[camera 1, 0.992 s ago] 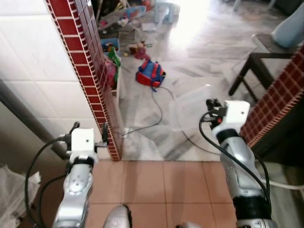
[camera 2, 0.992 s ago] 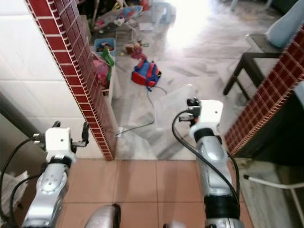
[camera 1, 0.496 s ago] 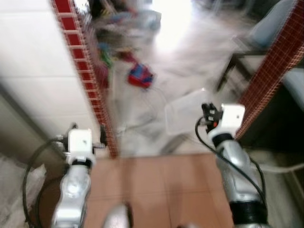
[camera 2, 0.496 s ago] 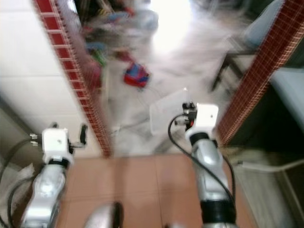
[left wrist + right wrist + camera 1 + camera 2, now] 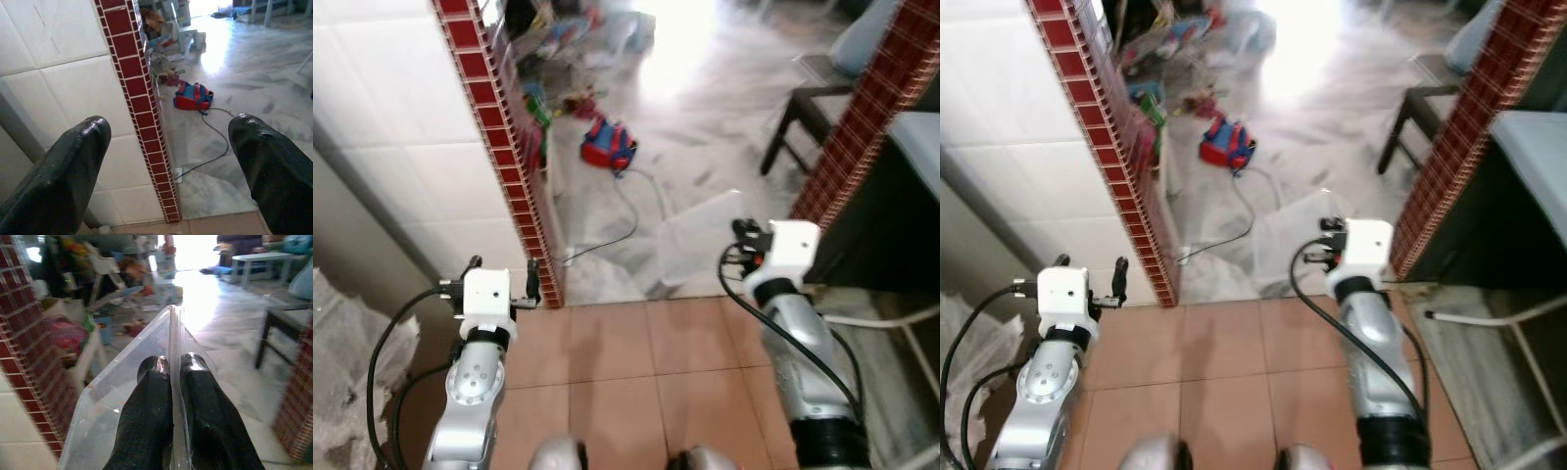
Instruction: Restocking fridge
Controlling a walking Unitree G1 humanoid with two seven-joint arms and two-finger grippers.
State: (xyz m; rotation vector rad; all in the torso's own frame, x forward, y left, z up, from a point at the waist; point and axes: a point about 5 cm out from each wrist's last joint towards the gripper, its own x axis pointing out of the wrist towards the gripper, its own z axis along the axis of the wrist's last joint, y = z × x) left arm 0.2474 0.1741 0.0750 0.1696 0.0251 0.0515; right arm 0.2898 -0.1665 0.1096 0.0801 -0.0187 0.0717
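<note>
A clear plastic container (image 5: 690, 245) is held ahead of the right gripper (image 5: 740, 235); red-tiled wall edge (image 5: 504, 147) stands just beyond the left gripper (image 5: 501, 277).

**Legible markings: none**

I find no readable text, label, brand, number or sign in any of my views. The clear plastic container (image 5: 122, 396) I carry has plain, unprinted walls. The red brick-patterned tile column (image 5: 504, 147) and the white wall tiles (image 5: 58, 63) beside it are unmarked. The red and blue bag (image 5: 609, 144) on the grey marble floor (image 5: 705, 127) is too small and blurred for any print on it to be resolved.
</note>
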